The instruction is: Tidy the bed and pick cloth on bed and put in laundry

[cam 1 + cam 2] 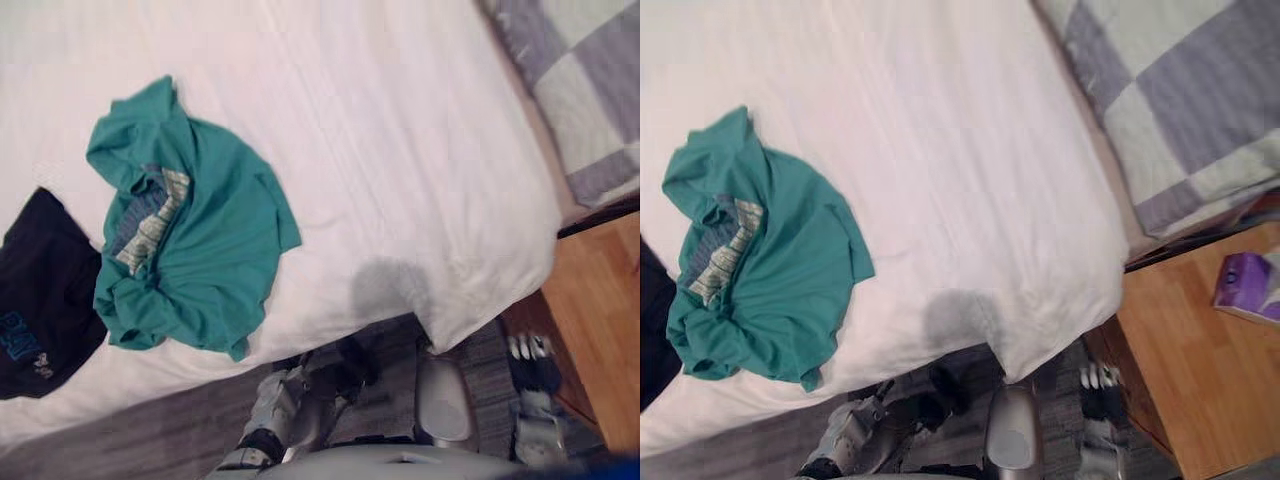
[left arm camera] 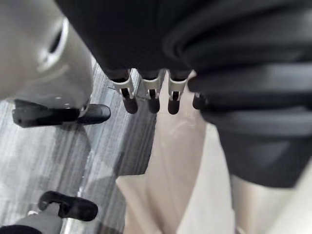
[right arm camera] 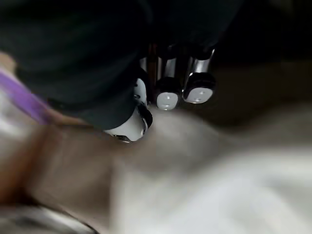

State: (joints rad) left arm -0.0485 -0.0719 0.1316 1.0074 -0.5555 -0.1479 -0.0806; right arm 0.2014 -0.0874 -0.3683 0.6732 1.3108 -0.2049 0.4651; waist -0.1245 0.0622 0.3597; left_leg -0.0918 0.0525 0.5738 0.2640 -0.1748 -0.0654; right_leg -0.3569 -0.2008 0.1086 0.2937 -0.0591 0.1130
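A crumpled teal T-shirt (image 1: 190, 240) lies on the white bed sheet (image 1: 400, 150), near the bed's front edge at the left. Further left, a dark cloth (image 1: 40, 290) with blue print lies at the sheet's edge. My left hand (image 1: 350, 365) hangs low beside the bed's front edge, below and right of the T-shirt. In the left wrist view its fingers (image 2: 151, 92) are straight and hold nothing, with the hanging sheet past them. My right hand (image 1: 530, 360) hangs by the bed's corner with relaxed fingers (image 3: 168, 92), empty.
A grey and white checked pillow lies at the far right of the bed. A wooden nightstand (image 1: 1200, 350) stands to the right of the bed's corner, with a purple box (image 1: 1245, 285) on it. Grey carpet (image 1: 150, 440) runs along the bed's front.
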